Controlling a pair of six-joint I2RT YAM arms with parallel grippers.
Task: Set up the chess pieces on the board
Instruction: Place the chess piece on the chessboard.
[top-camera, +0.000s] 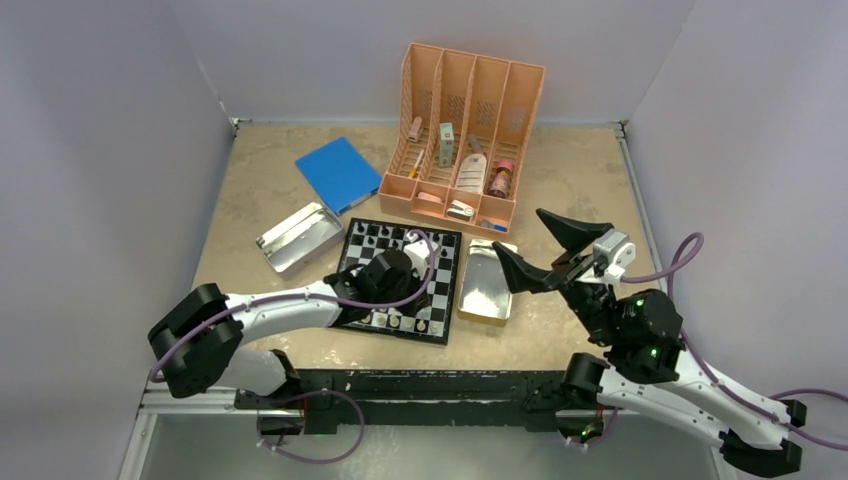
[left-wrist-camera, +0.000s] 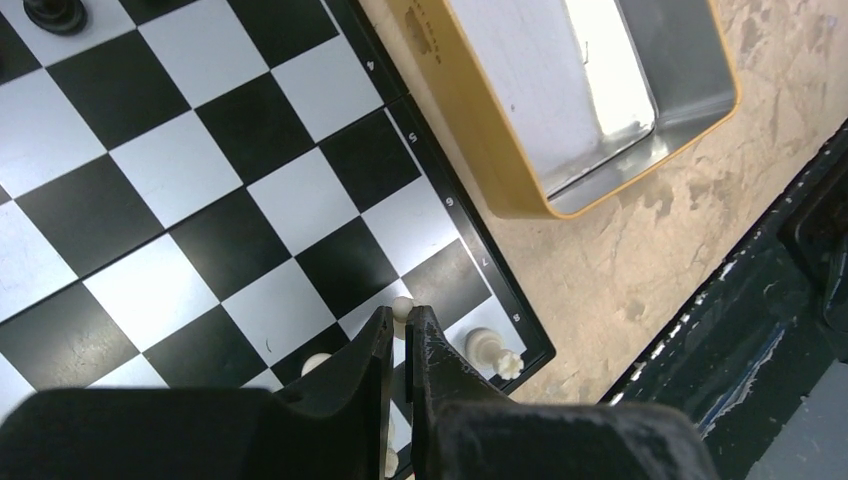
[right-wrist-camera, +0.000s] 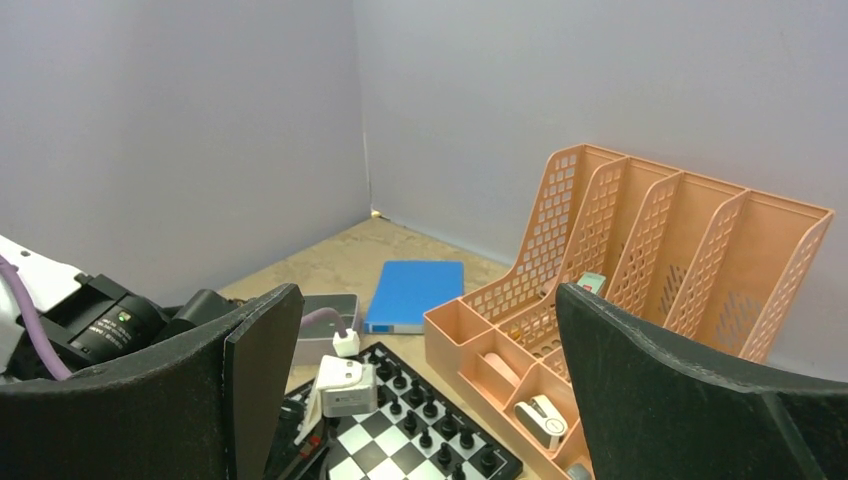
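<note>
The board (top-camera: 452, 292) lies mid-table with black chess pieces (top-camera: 385, 235) along its far rows. My left arm reaches over it. In the left wrist view my left gripper (left-wrist-camera: 402, 318) is shut on a white pawn (left-wrist-camera: 402, 304) over the board (left-wrist-camera: 200, 190) near its near right corner. A white crowned piece (left-wrist-camera: 495, 352) stands on the corner square, and another white piece (left-wrist-camera: 316, 362) shows left of the fingers. My right gripper (top-camera: 518, 230) hangs open and empty above the table, right of the board; its view shows black pieces (right-wrist-camera: 430, 405) on the board (right-wrist-camera: 395, 445).
A gold-rimmed metal tray (top-camera: 485, 285) lies just right of the board, close to the left fingers (left-wrist-camera: 600, 120). A silver tray (top-camera: 298, 238) and a blue book (top-camera: 338, 172) lie at the far left. A peach organizer (top-camera: 465, 130) with small items stands behind.
</note>
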